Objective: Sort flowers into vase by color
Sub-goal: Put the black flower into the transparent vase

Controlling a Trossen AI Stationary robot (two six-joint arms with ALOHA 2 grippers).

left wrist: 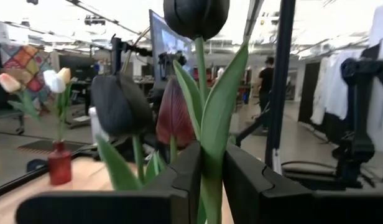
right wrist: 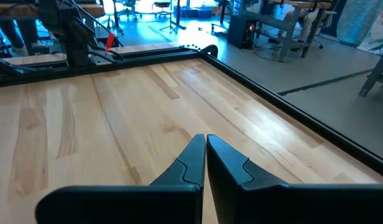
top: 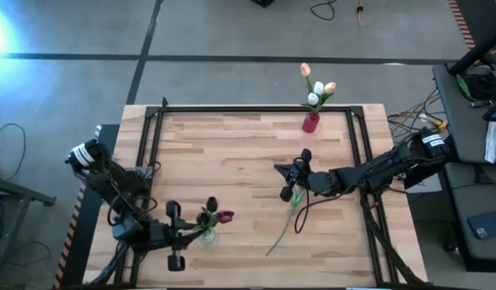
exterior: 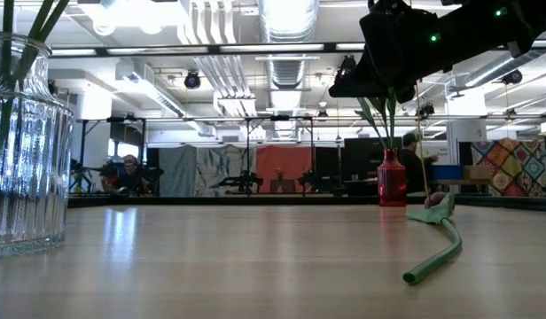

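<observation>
Left gripper (top: 188,234): sat at the clear vase (top: 208,235), fingers (left wrist: 185,177) parted a little around a green stem (left wrist: 211,186) of a dark tulip; whether they pressed on it could not be told.
Risk at left: pulling away with the stem caught could have dragged the dark tulips (top: 216,214) out or tipped the vase.
Loose flower (top: 287,217): lay on the table (top: 248,153) right of centre, its head just under the right gripper (top: 290,187).
Right gripper: jaws clenched, grasping nothing; a closed descent would likely have shoved the flower.
Red vase (top: 311,122): at the far edge, holding pale tulips (top: 316,87), nothing between.
</observation>
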